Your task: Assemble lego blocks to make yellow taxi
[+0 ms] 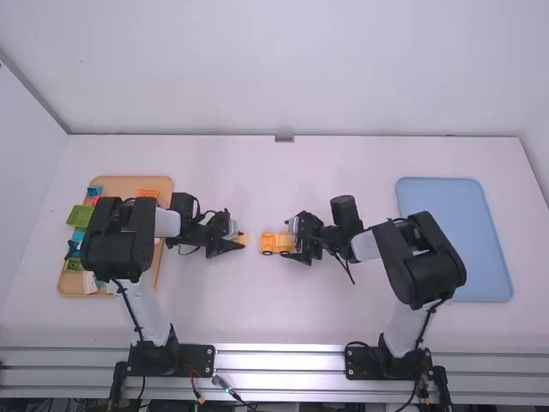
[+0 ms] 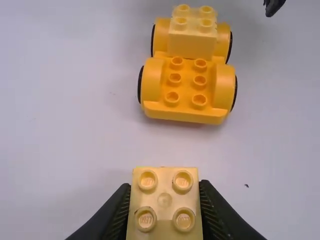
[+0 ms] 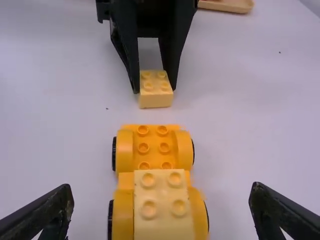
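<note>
Left pincer [image 1: 239,241], near mid-frame, grips a square pale-yellow plastic block [image 2: 164,200]; lowered crooked, it might shove the orange wheeled plastic base [image 2: 185,114]

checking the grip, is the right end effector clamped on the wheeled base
No, the right end effector stands open, with gaps beside the base.
</note>
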`<state>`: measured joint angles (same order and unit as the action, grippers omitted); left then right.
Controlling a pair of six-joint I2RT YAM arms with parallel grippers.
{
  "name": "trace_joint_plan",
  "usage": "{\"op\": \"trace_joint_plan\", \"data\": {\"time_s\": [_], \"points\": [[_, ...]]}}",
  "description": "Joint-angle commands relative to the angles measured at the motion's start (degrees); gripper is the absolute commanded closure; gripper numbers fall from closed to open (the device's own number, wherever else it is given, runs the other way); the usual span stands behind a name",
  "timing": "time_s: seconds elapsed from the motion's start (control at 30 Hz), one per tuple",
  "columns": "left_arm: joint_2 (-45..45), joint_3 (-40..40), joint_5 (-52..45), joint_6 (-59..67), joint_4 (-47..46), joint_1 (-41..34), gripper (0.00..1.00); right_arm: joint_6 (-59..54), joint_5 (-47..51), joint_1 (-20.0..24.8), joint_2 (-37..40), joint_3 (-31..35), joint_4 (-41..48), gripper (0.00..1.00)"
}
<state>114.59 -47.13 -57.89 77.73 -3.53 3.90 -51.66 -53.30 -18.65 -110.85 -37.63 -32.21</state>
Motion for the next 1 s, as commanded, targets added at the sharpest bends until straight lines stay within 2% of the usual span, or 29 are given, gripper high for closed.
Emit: {"op": "trace_joint_plan", "data": {"time_s": [0.0,0.1,0.23,0.3,0.4,0.63,0.83,0.97], "points": [[0.2,-0.5,-1.6,0.0,-0.3,0.2,0.75,2.3,-4.8,0.8,-5.2,-0.3,-2.8,0.05],[0.2,-0.6,-1.5,0.1,-0.5,0.2,0.75,4.1,-8.7,1.4,-8.7,-1.4,-6.4,0.02],[0.2,-0.6,-1.7,0.0,-0.1,0.2,0.76,3.9,-10.5,1.2,-11.6,-3.1,-6.7,0.01],[0.2,-0.7,-1.6,-0.3,0.4,0.2,0.68,3.8,-10.5,0.5,-12.3,-3.9,-6.6,0.02],[0.2,-1.4,-1.1,-5.3,1.0,0.2,0.68,3.9,-9.3,0.2,-12.9,-4.5,-6.3,0.03],[-0.5,-2.3,-1.4,-6.4,0.5,-0.4,0.9,3.8,-9.2,0.2,-13.0,-4.4,-6.4,0.1],[-2.8,-2.3,-1.2,-6.4,-0.6,-2.4,0.95,3.8,-6.0,-1.0,-13.0,-4.4,-6.4,0.25],[-4.8,-2.3,-1.0,-6.4,-1.7,-4.0,0.98,3.8,-5.6,-0.9,-13.0,-4.4,-6.4,0.27]]}}
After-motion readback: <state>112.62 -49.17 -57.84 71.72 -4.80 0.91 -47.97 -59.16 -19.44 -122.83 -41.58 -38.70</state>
